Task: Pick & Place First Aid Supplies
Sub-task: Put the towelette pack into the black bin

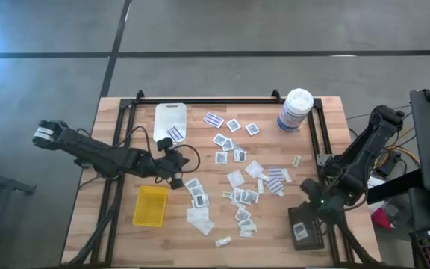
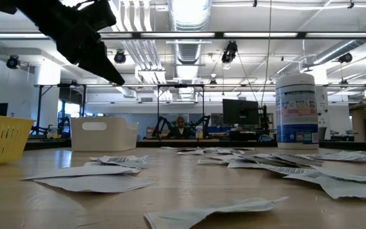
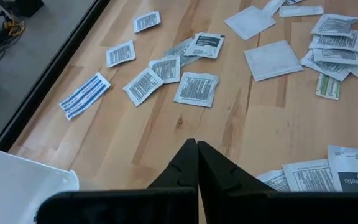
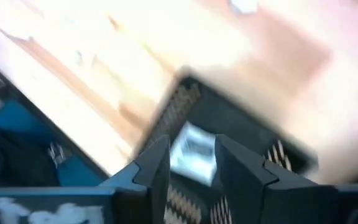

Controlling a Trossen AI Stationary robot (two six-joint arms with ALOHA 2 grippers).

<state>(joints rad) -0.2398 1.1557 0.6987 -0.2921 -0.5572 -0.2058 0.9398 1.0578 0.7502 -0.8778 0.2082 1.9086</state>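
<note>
The first aid supplies (image 1: 239,178) lie flat and scattered over the middle of the wooden table, and show in the left wrist view too (image 3: 196,88). One striped packet (image 1: 175,133) lies in the white tray (image 1: 167,116). My left gripper (image 1: 175,166) hovers shut with nothing in it between the white tray and the yellow tray (image 1: 150,206); its tips (image 3: 196,147) are above bare wood. My right gripper (image 4: 191,158) stands open above the black tray (image 1: 304,229) at the near right. A white packet (image 4: 194,152) lies in that tray below the fingers.
A tall white canister (image 1: 295,110) with a blue label stands at the far right, also in the low view (image 2: 295,108). Black frame rails run along the table's left and right sides. Bare wood lies near the front edge between the yellow tray and the packets.
</note>
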